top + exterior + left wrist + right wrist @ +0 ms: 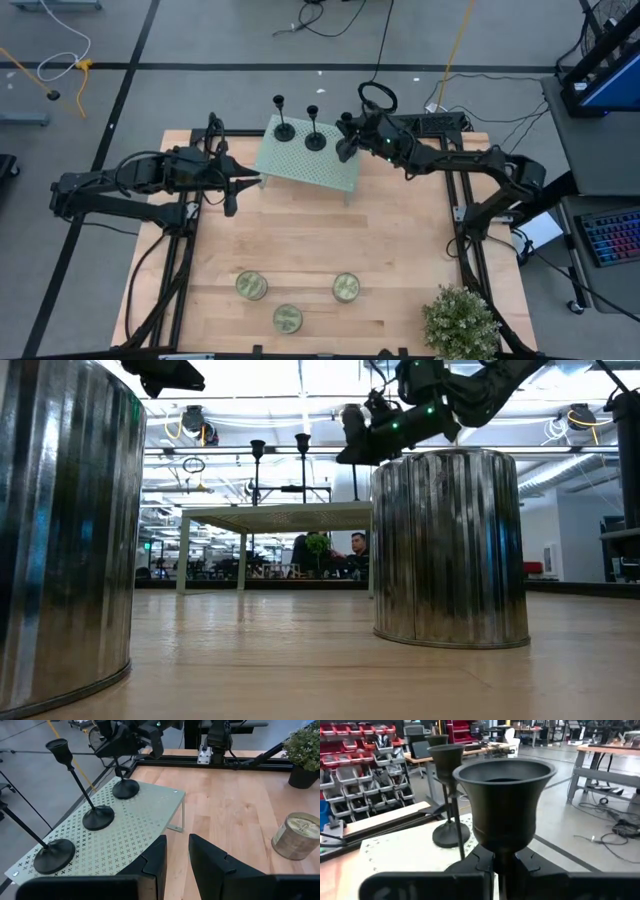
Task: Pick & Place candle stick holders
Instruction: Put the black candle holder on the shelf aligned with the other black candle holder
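Observation:
Three black candle stick holders stand upright on a pale green perforated stand at the table's far edge. Two of them stand free on their round bases. My right gripper is shut on the third holder, at the stand's right end. My left gripper is open and empty, just off the stand's left near corner. In the left wrist view its fingers point at the stand, and all three bases show. My right gripper pinches the third holder's thin stem just below its cup, between the two fingers. The fingers come from the table's right side, across the stem. The holder stands upright, and its round base appears to rest on the stand's top.
Three round candle tins stand near the table's front. A potted plant stands at the front right corner. Bare wood lies between the stand and the tins. In the low view two tins loom close.

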